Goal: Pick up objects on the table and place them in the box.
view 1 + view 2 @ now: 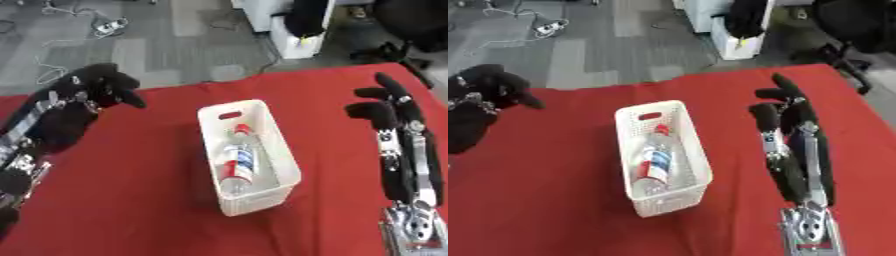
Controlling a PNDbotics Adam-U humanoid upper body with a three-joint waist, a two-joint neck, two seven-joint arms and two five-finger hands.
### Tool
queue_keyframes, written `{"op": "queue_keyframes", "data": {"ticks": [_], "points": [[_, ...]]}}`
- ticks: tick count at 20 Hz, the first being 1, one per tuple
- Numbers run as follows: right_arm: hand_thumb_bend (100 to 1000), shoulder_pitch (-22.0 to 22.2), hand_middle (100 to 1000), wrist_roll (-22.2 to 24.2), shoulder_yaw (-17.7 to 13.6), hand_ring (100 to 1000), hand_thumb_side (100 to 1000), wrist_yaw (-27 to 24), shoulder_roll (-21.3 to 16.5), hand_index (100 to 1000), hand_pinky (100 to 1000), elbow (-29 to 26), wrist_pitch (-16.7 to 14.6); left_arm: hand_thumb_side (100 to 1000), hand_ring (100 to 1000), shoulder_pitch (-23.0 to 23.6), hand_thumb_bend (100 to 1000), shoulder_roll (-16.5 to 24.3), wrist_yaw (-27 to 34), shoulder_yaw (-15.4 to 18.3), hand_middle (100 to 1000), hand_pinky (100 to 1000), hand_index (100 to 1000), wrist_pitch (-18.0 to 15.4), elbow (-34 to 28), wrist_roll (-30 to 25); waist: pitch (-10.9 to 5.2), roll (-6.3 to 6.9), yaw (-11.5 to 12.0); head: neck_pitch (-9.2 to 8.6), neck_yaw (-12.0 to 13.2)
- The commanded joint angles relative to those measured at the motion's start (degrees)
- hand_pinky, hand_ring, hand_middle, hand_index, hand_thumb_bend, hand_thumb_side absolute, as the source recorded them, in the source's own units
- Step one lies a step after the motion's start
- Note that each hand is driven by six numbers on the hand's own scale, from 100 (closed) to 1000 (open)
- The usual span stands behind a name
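Right robot hand (pixel 385 107): raised over the red counter (pixel 140 200), fingers bent, holding nothing;
Left robot hand (pixel 101 85): fingers curled, holding nothing;
Bottle (pixel 238 162): lay inside the white box (pixel 262 200), red cap toward the far end

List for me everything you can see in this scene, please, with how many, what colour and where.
White plastic perforated basket: one, white, middle of the table.
Clear plastic bottle with red cap and red-blue label: one, lying inside the basket.
Red tablecloth: one, red, covering the table.
White cabinet: one, on the grey floor beyond the table.
Cables: white, on the floor, far left.
Left hand: black, curled, raised at left.
Right hand: black, fingers bent, at right.
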Motion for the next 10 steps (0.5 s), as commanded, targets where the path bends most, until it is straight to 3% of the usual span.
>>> {"op": "queue_keyframes", "data": {"ticks": [1,7,10], "points": [[533,-0.06,684,0.15,0.11,612,787,0.18,-0.07,904,647,-0.84,0.16,715,764,0.89,720,-1.38,-2.77,1.55,811,757,984,-8.92,-2.49,-11.87,-0.94,0.12,0.98,-1.22,-0.77],[535,-0.12,683,0.00,-0.19,610,777,1.45,0.00,909,645,-0.83,1.09,791,771,4.40,610,-7.47,-12.34,1.92,817,778,989,-3.66,-4.69,-10.46,-0.42,0.28,4.06,-2.40,-1.29],[535,-0.24,682,-0.33,-0.46,609,777,2.33,0.01,910,644,-0.71,1.79,810,775,5.87,605,-10.61,-14.97,1.56,818,785,992,-1.91,-5.40,-10.02,-0.18,0.24,5.11,-2.75,-1.68]]}}
